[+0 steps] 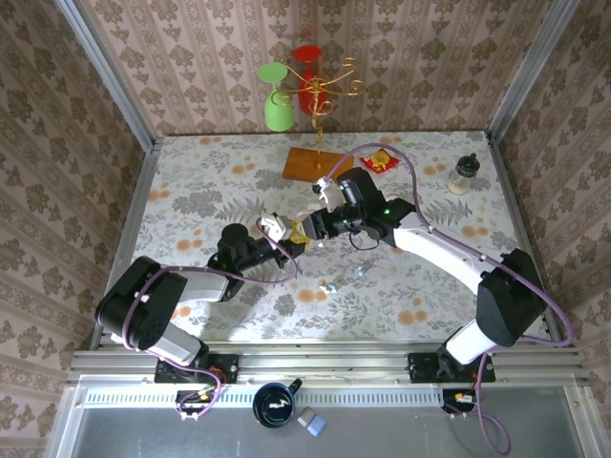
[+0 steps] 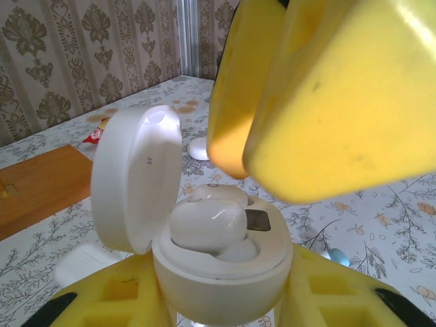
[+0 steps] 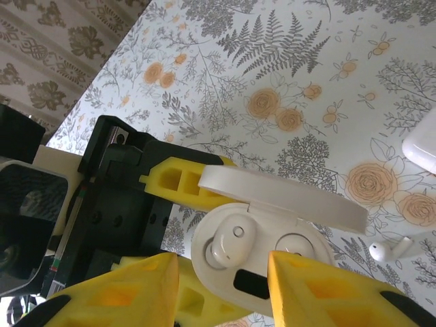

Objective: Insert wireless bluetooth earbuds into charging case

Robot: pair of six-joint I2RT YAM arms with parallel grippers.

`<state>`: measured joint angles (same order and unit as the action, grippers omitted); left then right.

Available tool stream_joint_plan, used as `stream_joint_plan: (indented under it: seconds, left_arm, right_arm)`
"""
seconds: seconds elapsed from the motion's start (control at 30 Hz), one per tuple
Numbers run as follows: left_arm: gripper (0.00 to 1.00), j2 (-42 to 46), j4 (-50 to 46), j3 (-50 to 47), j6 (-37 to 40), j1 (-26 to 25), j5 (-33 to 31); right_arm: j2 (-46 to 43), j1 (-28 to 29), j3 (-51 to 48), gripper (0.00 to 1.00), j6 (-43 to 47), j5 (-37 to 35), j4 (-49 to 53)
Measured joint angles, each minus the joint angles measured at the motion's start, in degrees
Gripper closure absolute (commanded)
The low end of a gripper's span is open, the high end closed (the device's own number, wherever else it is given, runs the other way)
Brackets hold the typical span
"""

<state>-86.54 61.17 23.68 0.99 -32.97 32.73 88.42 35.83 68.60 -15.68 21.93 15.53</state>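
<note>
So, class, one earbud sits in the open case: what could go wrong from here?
The earbud looks perched high in the charging case, perhaps unseated; it could tip out. The right gripper hangs close above, jaws apart; pulling away might knock the lid. The left gripper pinches only the case's base, so a bump could twist it.

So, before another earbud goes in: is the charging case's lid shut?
No, the lid of the charging case stands swung open, with an earbud visible inside.

No legible text; tiny mark inside charging case [image 2: 225,272] lid unreadable.
</note>
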Motion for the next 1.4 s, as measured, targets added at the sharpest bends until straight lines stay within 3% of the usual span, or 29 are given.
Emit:
stream_joint_plan:
  seconds: [0.47,0.83,1.1,1.4]
  left_arm:
    - [0.79,-2.7,6.3,-2.1,1.9,0.8,1.3]
    - [0.79,-0.8,7.0,-2.3,1.8,0.8,2.2]
    - [0.79,0.4,7.2,-2.9,-1.0,0.8,1.3]
    - [0.78,2.0,8.7,-3.0,-4.0,0.9,0.9]
  right_arm:
    - [-3.3,-2.2,-0.5,0.63,-1.2,0.8,-1.3]
    - [5.1,-2.4,11.7,0.6,-1.0,3.0,3.1]
    - [6.9,-2.5,12.5,0.6,-1.0,7.2,5.7]
    - [-1.4,-5.6,0.4,0.23,-7.4,9.4,-1.9]
